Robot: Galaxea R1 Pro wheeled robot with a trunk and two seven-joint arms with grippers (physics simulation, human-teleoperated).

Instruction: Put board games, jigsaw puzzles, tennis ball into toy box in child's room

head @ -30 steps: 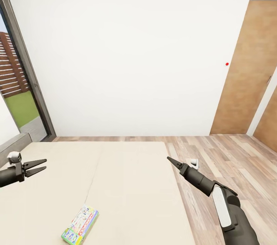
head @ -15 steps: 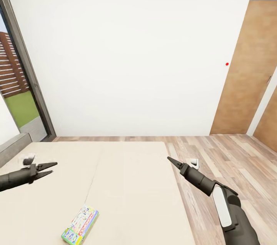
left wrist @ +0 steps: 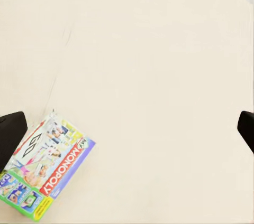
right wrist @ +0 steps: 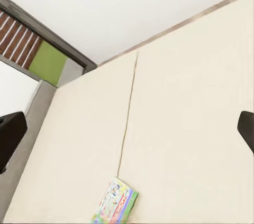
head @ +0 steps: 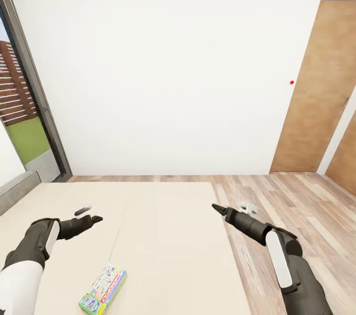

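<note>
Left tool (head: 95,218): over the bed's (head: 163,236) left part, fingers spread wide apart, empty.
Game (head: 103,290): flat on the bed, near edge, right of the left arm.
Right tool (head: 215,206): at the bed's right edge, fingers wide apart, empty.

Multicoloured, green-edged board game (head: 103,290) on cream bed (head: 168,236); wood-grain floor (head: 306,206), brown door (head: 316,92), white wall (head: 168,67).
</note>
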